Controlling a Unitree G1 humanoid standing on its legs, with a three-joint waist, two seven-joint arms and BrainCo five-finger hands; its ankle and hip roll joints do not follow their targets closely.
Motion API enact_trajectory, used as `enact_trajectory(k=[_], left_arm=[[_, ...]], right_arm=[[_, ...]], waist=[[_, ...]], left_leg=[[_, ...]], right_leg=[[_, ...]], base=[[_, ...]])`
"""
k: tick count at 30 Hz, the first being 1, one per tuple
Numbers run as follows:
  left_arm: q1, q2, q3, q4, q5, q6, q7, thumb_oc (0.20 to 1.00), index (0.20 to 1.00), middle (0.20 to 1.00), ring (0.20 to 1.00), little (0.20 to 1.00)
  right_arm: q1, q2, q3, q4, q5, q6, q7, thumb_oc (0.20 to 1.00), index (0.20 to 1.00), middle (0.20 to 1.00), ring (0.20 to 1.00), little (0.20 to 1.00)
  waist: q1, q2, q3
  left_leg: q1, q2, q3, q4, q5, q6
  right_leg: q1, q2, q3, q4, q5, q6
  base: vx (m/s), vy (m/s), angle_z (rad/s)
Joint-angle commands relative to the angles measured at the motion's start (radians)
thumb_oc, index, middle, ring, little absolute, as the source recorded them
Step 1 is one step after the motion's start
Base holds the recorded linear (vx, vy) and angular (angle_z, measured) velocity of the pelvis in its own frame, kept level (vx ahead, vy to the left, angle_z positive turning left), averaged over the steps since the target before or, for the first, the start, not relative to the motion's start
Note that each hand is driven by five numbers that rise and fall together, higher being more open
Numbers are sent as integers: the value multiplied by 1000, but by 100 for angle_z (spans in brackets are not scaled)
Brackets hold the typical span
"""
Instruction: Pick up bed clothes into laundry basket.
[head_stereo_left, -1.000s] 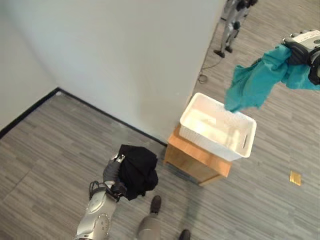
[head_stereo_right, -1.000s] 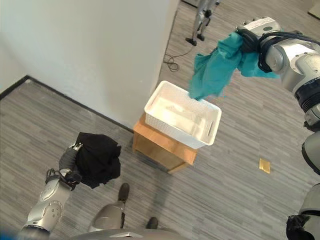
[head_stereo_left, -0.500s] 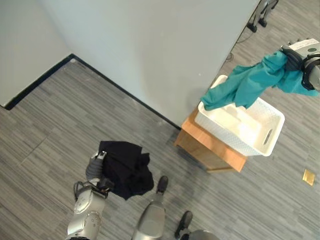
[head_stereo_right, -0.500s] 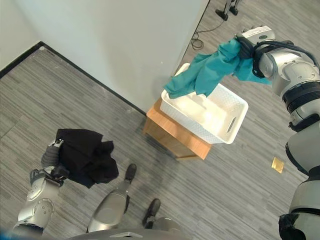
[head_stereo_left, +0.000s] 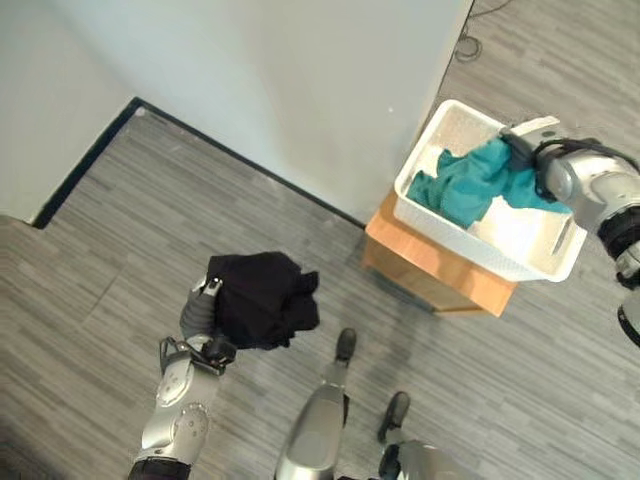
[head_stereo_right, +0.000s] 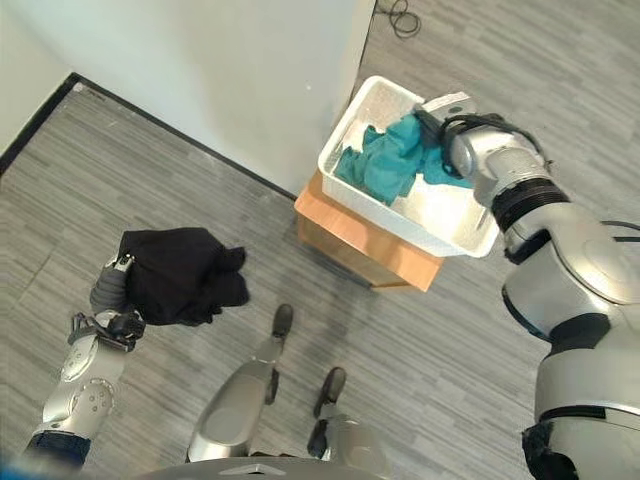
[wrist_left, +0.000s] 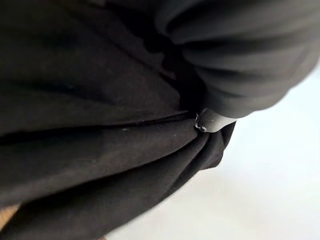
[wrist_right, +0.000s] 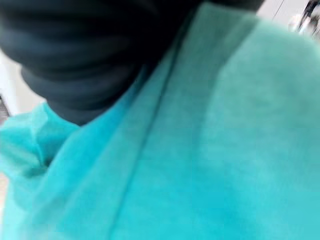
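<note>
1. the right hand (head_stereo_right: 447, 135) is down inside the white laundry basket (head_stereo_left: 430, 162), with the teal garment (head_stereo_left: 470, 183) bunched just in front of it and spread across the basket's floor. the right wrist view has teal cloth pressed right up against the dark cover, so i cannot tell whether the fingers grip the cloth or have let go.
2. the basket sits on a low wooden stand (head_stereo_left: 440, 275), directly beneath that hand, close to the corner of a pale wall (head_stereo_left: 300, 90).
3. the left hand (head_stereo_right: 112, 290) is well apart from the basket, low on the robot's left, fingers curled into a black garment (head_stereo_right: 180, 275) that hangs bunched just beyond them over the grey plank floor (head_stereo_left: 120, 250). the left wrist view shows the dark cloth gathered tight against the hand, which suits a firm hold.
4. step in hand, as i judge it: dropping the teal piece into the basket (it looks as good as delivered, most of it lying inside the rim).
5. the next move calls for the right hand to come free of the cloth and lift clear without dragging it back over the rim; then the left arm must bring the black piece across and over the basket.
6. no writing or label can be read on the basket, the clothes or the stand.
</note>
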Motion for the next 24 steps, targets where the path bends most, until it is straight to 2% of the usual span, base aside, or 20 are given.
enact_trajectory(k=[1,5,9,11,19,20,21,24], left_arm=[[-28,13,-19,-58,-11,-63,-9,200,200,200,200,200],[-44,4,-43,-45,-9,-55,-12,200,200,200,200,200],[-47,-2,-65,-53,-10,-52,-18,200,200,200,200,200],[-46,-8,-77,-59,-14,-50,-17,200,200,200,200,200],[-32,-15,-88,-73,-24,-37,-28,200,200,200,200,200],[-32,-15,-88,-70,-22,-37,-28,200,200,200,200,200],[-31,-14,-86,-69,-22,-38,-27,200,200,200,200,200],[-43,-11,-91,-57,-21,-38,-26,200,200,200,200,200]], right_arm=[[-8,-5,-54,50,4,42,-43,200,200,200,200,200],[29,13,-45,80,-40,45,-30,200,200,200,200,200],[27,0,-84,147,-22,57,-50,200,200,200,200,200],[16,-14,-119,169,21,66,-66,200,200,200,200,200],[3,-41,-110,203,26,64,-65,200,200,200,200,200],[5,-36,-107,201,23,63,-58,523,523,523,523,523],[7,-31,-107,204,23,63,-53,1000,1000,1000,1000,1000],[-6,3,-91,196,18,65,-36,1000,1000,1000,1000,1000]], waist=[[7,0,-43],[-5,23,-41],[-13,45,-44],[-17,51,-45],[-28,67,-48],[-28,69,-47],[-28,71,-46],[-28,75,-44]], left_leg=[[62,37,39,11,-81,-62],[65,35,42,10,-81,-62],[68,31,41,8,-79,-61],[70,31,43,8,-78,-61],[79,30,44,7,-80,-61],[80,30,44,8,-79,-62],[80,30,44,8,-79,-62],[81,32,43,9,-77,-62]], right_leg=[[-100,-91,4,11,136,69],[-104,-92,11,11,134,67],[-104,-95,13,11,132,68],[-105,-95,15,11,132,68],[-100,-95,13,11,130,67],[-100,-95,12,11,130,67],[-100,-94,12,11,129,66],[-101,-91,16,11,126,63]], base=[[-4,20,5],[-3,7,-1],[-5,18,-7],[-9,17,-5],[1,0,-1],[4,-7,-3],[0,0,0],[0,0,0]])
